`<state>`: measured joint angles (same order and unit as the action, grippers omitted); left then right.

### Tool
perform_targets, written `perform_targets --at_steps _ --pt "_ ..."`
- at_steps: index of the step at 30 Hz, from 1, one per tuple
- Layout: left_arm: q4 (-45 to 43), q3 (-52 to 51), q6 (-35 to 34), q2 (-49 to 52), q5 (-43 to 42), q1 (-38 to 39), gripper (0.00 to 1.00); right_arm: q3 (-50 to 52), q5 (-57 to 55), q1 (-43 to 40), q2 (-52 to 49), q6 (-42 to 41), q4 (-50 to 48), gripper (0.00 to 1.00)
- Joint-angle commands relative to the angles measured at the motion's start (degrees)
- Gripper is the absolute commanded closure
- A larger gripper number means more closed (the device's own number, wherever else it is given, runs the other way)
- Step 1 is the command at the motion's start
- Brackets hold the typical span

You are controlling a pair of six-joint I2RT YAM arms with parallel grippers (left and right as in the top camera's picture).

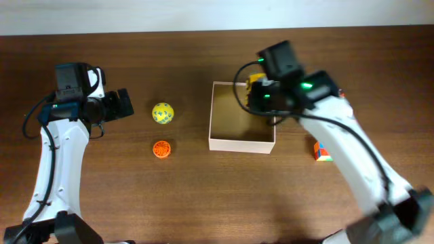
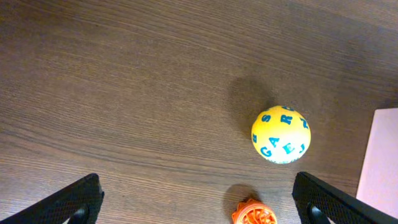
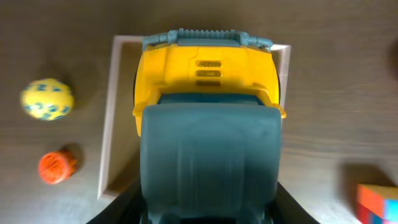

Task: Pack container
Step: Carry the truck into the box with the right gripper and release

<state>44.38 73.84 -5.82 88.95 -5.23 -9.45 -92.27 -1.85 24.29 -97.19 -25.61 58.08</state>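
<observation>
Container: one, a square shallow box with cream walls and a tan-brown floor, no lid, set on the dark wood-grain surface at mid-table; no print can be read on it. Toy truck: one, yellow cab with a teal tipper body, grasped by the right hand and held above the container's far right corner. In the right wrist view it hides most of the container's floor, so what lies inside cannot be told. Lettered ball: one, yellow, printed with separate blue capitals, among them G, A and E; it lies on the surface to the left of the container, near but apart from it. Orange short cylinder: one, small and ridged, also left of the container and just nearer the robot than the lettered ball. Cube: one, multicoloured with orange and blue faces, to the right of the container beside its near corner. Left hand: released, its fingers spread with nothing between them, farther left of the container than the lettered ball.
</observation>
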Motion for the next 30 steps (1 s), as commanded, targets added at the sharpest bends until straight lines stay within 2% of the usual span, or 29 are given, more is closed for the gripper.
perform_targets --at_steps 1,7,11,12,13,14,17,20,26,30 --pt "-0.13 1.11 -0.55 0.42 -0.57 -0.2 0.01 1.46 -2.8 0.85 -6.38 -2.6 -1.6 0.59" --pt "-0.13 1.11 -0.55 0.42 -0.57 -0.2 0.01 1.46 -3.28 -1.2 -16.31 -2.58 -3.54 0.59" --pt "-0.13 1.11 -0.55 0.42 -0.57 -0.2 0.01 1.49 -4.31 -2.27 -18.71 -2.08 -3.54 0.58" --pt "-0.13 1.11 -0.55 0.42 -0.57 -0.2 0.01 1.46 -4.72 -2.36 -18.73 -1.62 -3.67 0.57" --pt "-0.13 1.11 -0.55 0.42 -0.57 -0.2 0.01 1.44 -4.87 -2.34 -18.62 -0.66 -4.04 0.52" --pt "-0.13 1.11 -0.55 0.42 -0.57 -0.2 0.01 1.29 -4.87 -2.19 -18.16 0.83 -4.37 0.45" --pt "-0.13 1.11 -0.55 0.42 -0.57 -0.2 0.01 0.28 -4.9 -1.55 -16.22 4.44 -3.98 0.36" --pt "-0.15 1.11 -0.55 0.42 -0.57 -0.2 0.01 -1.25 -5.11 -1.01 -12.7 5.66 -2.6 0.2" --pt "-0.13 1.11 -0.55 0.42 -0.55 -0.2 0.01 -5.79 -6.47 -2.1 -3.02 5.68 3.04 0.16" --pt "-0.15 1.11 -0.55 0.42 -0.57 -0.2 0.01 -7.39 -11.96 -6.97 5.16 6.49 5.66 0.14"
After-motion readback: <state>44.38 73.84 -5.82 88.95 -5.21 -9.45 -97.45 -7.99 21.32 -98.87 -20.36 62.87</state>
